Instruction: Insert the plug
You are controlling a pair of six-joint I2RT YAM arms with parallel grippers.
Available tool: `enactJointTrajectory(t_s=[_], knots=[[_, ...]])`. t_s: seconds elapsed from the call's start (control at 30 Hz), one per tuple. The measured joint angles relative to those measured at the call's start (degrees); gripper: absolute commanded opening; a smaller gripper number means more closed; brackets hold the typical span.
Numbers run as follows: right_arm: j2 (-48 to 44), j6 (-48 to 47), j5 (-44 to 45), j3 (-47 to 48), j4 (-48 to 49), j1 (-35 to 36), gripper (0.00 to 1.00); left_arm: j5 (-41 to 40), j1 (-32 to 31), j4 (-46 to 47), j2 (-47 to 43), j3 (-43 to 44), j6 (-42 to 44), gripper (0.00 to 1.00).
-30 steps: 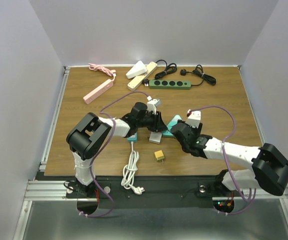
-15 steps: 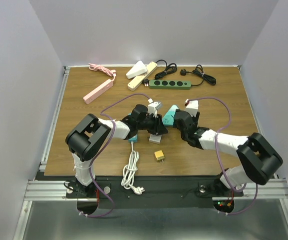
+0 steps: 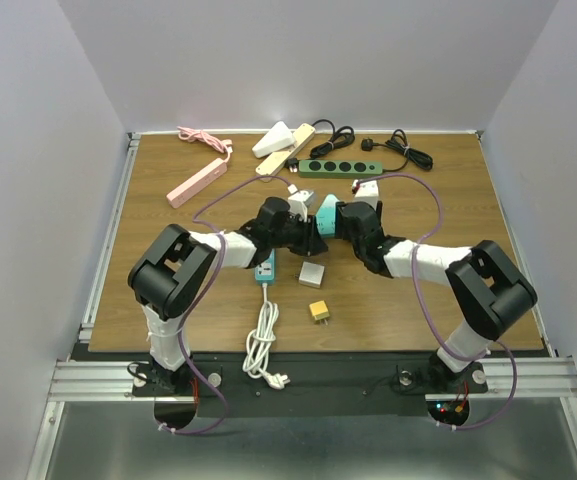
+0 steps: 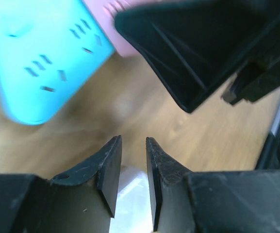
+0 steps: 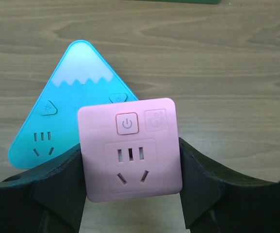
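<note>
My right gripper (image 5: pixel 130 155) is shut on a pink square socket adapter (image 5: pixel 130 145), gripping its two sides with the socket face towards the camera. A teal triangular socket (image 5: pixel 79 92) lies on the wood just beyond it. My left gripper (image 4: pixel 132 143) is nearly closed but empty. It faces the pink adapter (image 4: pixel 125 29) and the teal socket (image 4: pixel 38 53). In the top view the left gripper (image 3: pixel 306 222) and right gripper (image 3: pixel 338 218) meet tip to tip at the teal socket (image 3: pixel 324 228).
A teal power strip (image 3: pixel 266 266) with a coiled white cable (image 3: pixel 262 335), a grey block (image 3: pixel 312 274) and a yellow plug (image 3: pixel 319 311) lie near the front. A green strip (image 3: pixel 340 169), cream strips (image 3: pixel 286 145), a pink strip (image 3: pixel 197 182) and black cables (image 3: pixel 403 150) lie at the back.
Both grippers have moved away from the front edge towards the table's middle. The right arm swung left with the pink adapter, and the teal triangle now sits farther back and left.
</note>
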Motion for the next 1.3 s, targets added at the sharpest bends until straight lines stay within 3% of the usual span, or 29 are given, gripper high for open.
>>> enactJointTrajectory(t_s=[0.1, 0.2, 0.33, 0.87, 0.97, 1.17, 1.3], knots=[[2.2, -0.3, -0.5, 1.7, 1.1, -0.3, 0.05, -2.0, 2.5, -0.7, 0.0, 1.6, 0.4, 0.41], [2.9, -0.6, -1.1, 2.5, 1.3, -0.5, 0.05, -4.2, 4.2, -1.2, 0.0, 3.6, 1.0, 0.57], [3.3, -0.7, -1.7, 3.1, 1.1, -0.5, 0.05, -6.1, 5.9, -1.4, 0.1, 7.3, 1.5, 0.68], [4.2, -0.5, -4.3, 5.1, -0.7, -1.6, 0.04, -4.9, 7.4, 0.0, 11.5, 12.8, 1.9, 0.71], [4.5, -0.5, -4.7, 5.6, -0.9, -1.8, 0.04, -4.0, 7.5, 0.6, 12.6, 13.5, 1.6, 0.68], [5.9, -0.8, -5.2, 7.6, -1.6, -2.6, 0.03, -2.4, 8.5, 2.0, 13.7, 14.6, -0.2, 0.37], [6.9, -0.8, -6.0, 8.6, -1.6, -3.4, 0.03, -2.4, 9.2, 3.2, 14.0, 14.7, -0.4, 0.34]])
